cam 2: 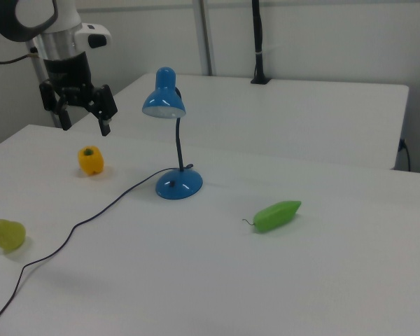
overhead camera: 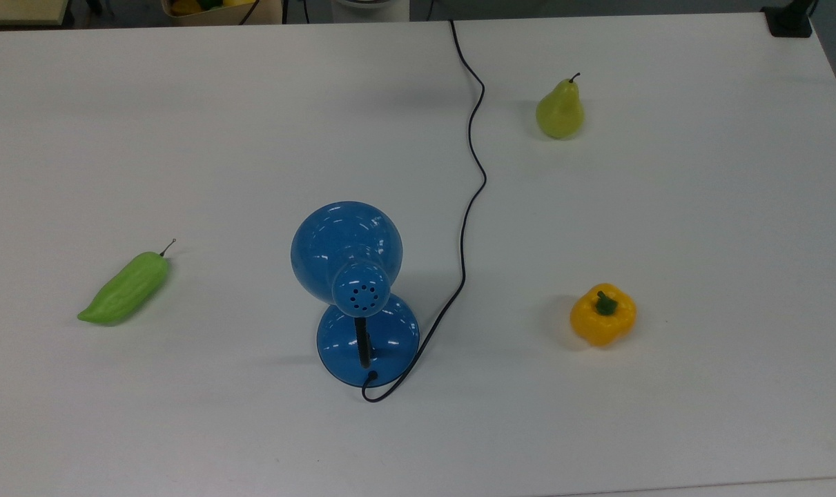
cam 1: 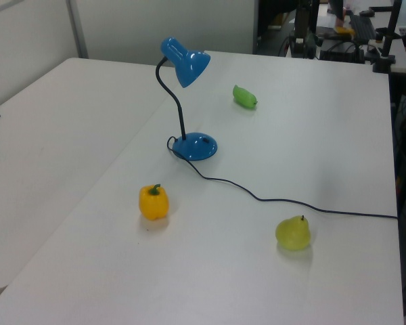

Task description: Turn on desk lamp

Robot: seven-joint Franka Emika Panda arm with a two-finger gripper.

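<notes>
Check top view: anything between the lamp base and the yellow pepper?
Only the black cord, running between desk lamp base and yellow pepper; otherwise bare table.

Robotics lab or test room, going by the fittings: a white robot arm [cam 2: 52, 42] is hanging over a plain white counter [overhead camera: 701, 228], with its black end effector [cam 2: 84, 115] pointing down. Plastic produce is lying spread out as props — a pear [overhead camera: 560, 110], a yellow bell pepper [overhead camera: 603, 315], a green pepper [overhead camera: 124, 288]. Metal stands and cabling [cam 1: 338, 34] are crowding the left view's far edge, against bare pale walls [cam 2: 322, 42].
</notes>
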